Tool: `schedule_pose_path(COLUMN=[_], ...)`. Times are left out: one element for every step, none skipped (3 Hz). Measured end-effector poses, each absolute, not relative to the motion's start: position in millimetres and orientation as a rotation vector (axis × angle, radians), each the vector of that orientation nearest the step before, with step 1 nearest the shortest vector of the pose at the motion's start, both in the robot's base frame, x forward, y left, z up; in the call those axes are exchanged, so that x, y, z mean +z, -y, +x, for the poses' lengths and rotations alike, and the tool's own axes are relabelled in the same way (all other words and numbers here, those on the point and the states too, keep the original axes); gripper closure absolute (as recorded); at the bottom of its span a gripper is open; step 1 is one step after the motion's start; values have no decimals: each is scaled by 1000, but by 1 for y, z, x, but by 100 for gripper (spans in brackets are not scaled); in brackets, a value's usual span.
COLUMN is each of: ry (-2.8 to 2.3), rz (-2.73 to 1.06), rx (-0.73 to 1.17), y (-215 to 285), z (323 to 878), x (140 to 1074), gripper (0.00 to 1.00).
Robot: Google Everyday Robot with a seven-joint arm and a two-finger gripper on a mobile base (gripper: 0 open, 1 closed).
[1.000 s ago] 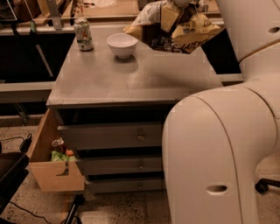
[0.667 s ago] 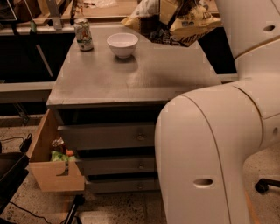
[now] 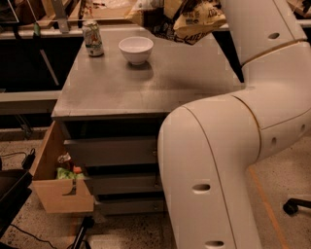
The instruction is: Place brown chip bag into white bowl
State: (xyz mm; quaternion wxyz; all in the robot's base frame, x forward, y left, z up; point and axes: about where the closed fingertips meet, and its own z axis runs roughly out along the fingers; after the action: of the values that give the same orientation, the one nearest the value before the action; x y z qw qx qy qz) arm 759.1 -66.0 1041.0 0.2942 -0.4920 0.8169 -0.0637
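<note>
The brown chip bag hangs crumpled at the top edge, up off the grey counter and to the right of the white bowl. The end effector sits among its upper folds (mostly cropped by the frame). The bowl stands upright and empty near the back, with a drink can to its left. The white arm fills the right foreground. Below left, a cardboard box stands open, holding green packets.
</note>
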Motion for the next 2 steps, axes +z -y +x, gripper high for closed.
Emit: schedule_pose_path(ry=[-2174, -2121], rz=[-1309, -1287], rx=[-170, -181], y=[66, 52], z=[759, 779], x=[1041, 1042], gripper=[100, 100])
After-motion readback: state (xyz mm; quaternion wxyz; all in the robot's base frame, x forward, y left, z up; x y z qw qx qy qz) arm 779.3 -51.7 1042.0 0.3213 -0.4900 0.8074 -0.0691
